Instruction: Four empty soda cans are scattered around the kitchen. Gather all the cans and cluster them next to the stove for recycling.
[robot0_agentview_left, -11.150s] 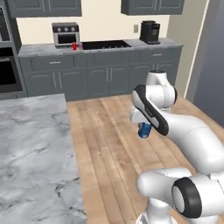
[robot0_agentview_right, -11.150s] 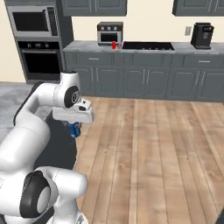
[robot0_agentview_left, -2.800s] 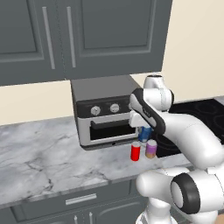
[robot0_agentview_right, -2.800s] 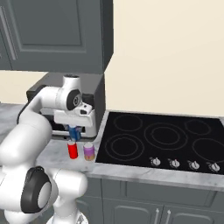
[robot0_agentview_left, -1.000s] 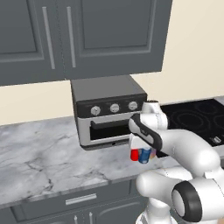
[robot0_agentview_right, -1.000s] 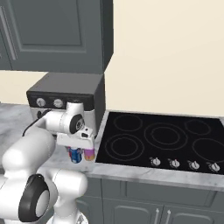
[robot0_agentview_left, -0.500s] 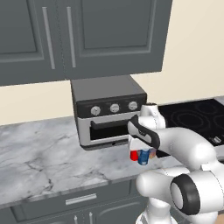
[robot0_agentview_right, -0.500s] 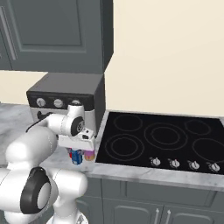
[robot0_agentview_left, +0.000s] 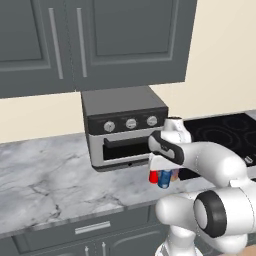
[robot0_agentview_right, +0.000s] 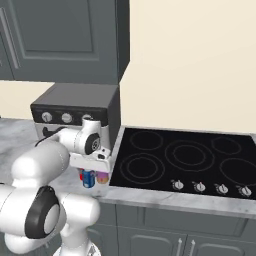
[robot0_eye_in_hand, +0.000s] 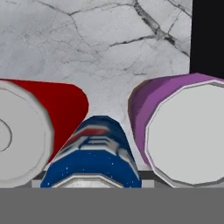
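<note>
End effector (robot0_agentview_left: 164, 176) gripped the blue can (robot0_eye_in_hand: 94, 151) (upright), red can (robot0_eye_in_hand: 30, 131) at 9 o'clock, purple can (robot0_eye_in_hand: 181, 131) at 3 o'clock.

So the surface (robot0_agentview_left: 45, 180) here is grey-white marble with dark veins, running along the wall over dark grey drawers. A grey toaster oven (robot0_agentview_left: 125, 125) sits on it toward the back, three round dials across its front. Right of that, a black glass stove (robot0_agentview_right: 185, 155) with thin ring burners is set flush into the surface, silver knobs along its front edge. In front of the toaster oven, just beside the stove's left edge, three cans stand bunched up: a red can (robot0_eye_in_hand: 52, 118), a blue can (robot0_eye_in_hand: 96, 148) in the middle, and a purple can (robot0_eye_in_hand: 175, 122) nearest the stove. Can't tell if the blue one's bottom actually touches the marble.
</note>
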